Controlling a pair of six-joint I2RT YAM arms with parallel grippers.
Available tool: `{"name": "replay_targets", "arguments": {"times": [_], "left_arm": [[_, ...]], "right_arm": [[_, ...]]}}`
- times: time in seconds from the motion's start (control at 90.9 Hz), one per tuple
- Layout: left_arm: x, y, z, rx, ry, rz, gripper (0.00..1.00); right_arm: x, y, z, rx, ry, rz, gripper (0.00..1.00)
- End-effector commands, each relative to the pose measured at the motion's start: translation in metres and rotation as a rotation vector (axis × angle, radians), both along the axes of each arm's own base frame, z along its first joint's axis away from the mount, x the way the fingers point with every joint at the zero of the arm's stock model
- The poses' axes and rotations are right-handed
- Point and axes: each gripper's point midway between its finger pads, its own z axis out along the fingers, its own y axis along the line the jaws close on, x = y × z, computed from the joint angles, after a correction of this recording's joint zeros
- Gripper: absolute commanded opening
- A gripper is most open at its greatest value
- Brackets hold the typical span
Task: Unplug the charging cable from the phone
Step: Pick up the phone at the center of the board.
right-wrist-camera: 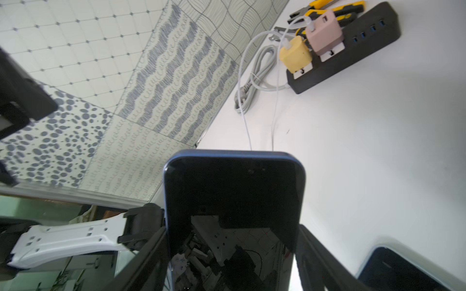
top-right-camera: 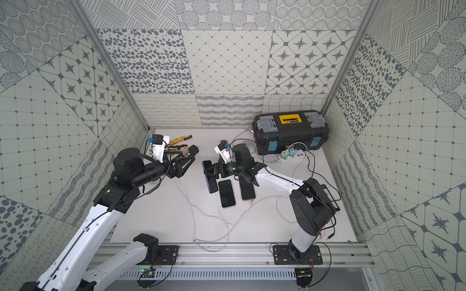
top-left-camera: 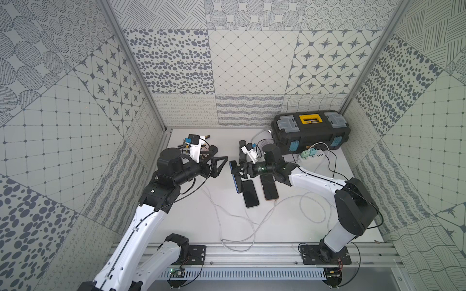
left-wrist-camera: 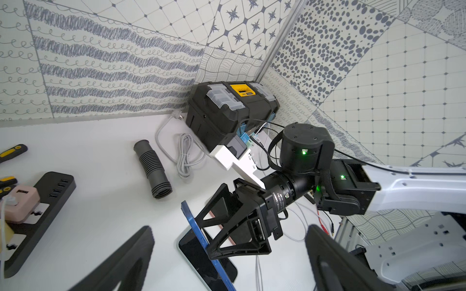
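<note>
Currently the blue phone (right-wrist-camera: 234,191) sits clamped in the right gripper (right-wrist-camera: 232,231), one jaw against each of its long edges and the dark screen facing the wrist camera. It is turned up on its side, with the whole phone held well above the table (top-left-camera: 196,214). A white charging cable (top-right-camera: 216,200) leaves the end nearest the robot's base and trails away from the gripper toward the front rail; whether its plug is fully seated I cannot tell.

Just beside the gripper on the base side, a black phone (top-left-camera: 251,193) lies flat, and under the right wrist a rose-edged phone (top-left-camera: 269,187) lies flat with its own cable plugged in.

Facing the right gripper across a short gap, the left gripper (top-left-camera: 220,166) hangs with its jaws spread wide and nothing between them. Behind it is a black power strip (right-wrist-camera: 353,45) carrying a yellow charger (right-wrist-camera: 296,56) and a pink charger (right-wrist-camera: 325,34).

Beyond the right gripper, toward the back wall, are a ribbed hose (left-wrist-camera: 152,171) and a black toolbox (top-left-camera: 311,131).
</note>
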Motion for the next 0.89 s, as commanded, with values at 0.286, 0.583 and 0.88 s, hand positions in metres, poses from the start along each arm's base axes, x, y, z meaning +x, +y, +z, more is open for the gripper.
{"name": "replay_targets", "arguments": {"times": [0.286, 0.583, 0.88], "left_arm": [[-0.006, -0.032, 0.026, -0.158, 0.026, -0.229, 0.98], [-0.008, -0.048, 0.029, -0.252, 0.092, -0.347, 0.98], [-0.006, -0.057, 0.027, -0.323, 0.164, -0.417, 0.98]], "right_arm": [[-0.022, -0.031, 0.116, 0.407, -0.076, 0.201, 0.7], [-0.034, -0.039, 0.149, 0.489, -0.057, 0.274, 0.7], [-0.042, -0.038, 0.16, 0.505, -0.055, 0.292, 0.7]]}}
